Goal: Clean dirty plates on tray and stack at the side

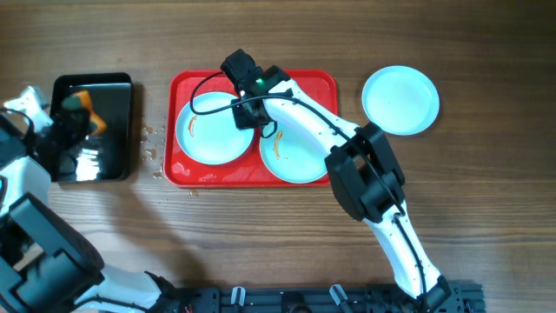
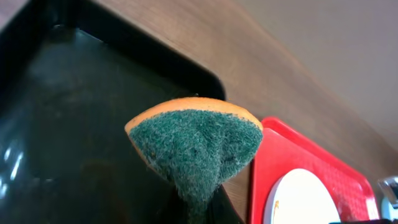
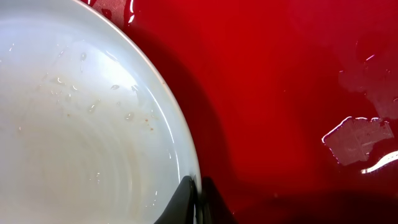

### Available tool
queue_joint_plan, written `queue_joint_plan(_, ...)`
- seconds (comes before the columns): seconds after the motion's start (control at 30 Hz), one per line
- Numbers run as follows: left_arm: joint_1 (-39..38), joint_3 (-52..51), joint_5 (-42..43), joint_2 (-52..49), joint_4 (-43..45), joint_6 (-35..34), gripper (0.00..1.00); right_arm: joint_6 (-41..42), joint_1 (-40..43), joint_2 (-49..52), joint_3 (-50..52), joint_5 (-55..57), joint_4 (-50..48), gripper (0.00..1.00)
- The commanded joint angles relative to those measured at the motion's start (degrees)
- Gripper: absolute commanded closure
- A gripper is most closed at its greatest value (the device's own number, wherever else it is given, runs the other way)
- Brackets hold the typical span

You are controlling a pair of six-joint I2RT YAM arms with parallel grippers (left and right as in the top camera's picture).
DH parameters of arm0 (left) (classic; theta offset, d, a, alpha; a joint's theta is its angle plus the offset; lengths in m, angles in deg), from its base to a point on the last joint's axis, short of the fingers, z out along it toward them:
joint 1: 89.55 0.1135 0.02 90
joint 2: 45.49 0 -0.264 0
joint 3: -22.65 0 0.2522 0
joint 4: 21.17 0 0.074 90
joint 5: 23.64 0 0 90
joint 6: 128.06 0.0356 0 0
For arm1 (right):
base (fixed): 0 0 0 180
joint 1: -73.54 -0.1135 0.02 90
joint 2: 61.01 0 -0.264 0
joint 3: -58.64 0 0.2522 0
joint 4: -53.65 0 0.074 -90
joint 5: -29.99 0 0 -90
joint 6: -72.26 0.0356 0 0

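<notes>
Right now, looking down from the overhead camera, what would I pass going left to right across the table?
Black pan → water drops → left plate on the red tray → right plate on the same tray → lone plate off the tray.

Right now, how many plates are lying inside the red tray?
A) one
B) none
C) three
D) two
D: the left plate and the right plate lie side by side inside the red tray, while the third plate sits on the wooden table, to the right of the tray.
</notes>
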Motion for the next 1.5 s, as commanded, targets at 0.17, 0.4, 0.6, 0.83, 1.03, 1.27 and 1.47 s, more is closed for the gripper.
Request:
queue_joint_plan(0.17,0.61,1.64,20.83,12.15,22.12,-12.41,0.96,-1.36,-0.26,1.27,1.27,-2.08,0.85,0.96)
queue_joint_plan(0.4,-1.49,1.62,7.17,11.45,5.75,0.59,0.96,-1.4,-0.26,1.27,1.27,-2.16,0.92,0.96)
queue_joint_plan(0.6,-4.26,1.62,-12.28,3.43,-7.72,10.12,0.96,-1.42,-0.26,1.27,1.27,-2.14,1.01,0.96)
queue_joint_plan(0.83,-4.55,3.85,13.27,9.79,-1.29,1.84,0.96,-1.4,-0.28,1.27,1.27,-2.21,1.53,0.96)
queue_joint_plan(1.03,-9.14,3.82,15.39,13.2,1.84,-12.09,0.96,-4.39,-0.26,1.27,1.25,-6.8,1.07,0.96)
queue_joint_plan(1.27,-22.01,3.54,-1.57,9.86,-12.57,-12.24,0.96,-4.63,-0.26,1.27,1.27,-8.15,1.29,0.96)
queue_joint_plan(1.47,-31.17,3.54,-11.89,3.5,-17.81,-12.26,0.96,-4.37,-0.26,1.27,1.27,-8.13,1.31,0.96)
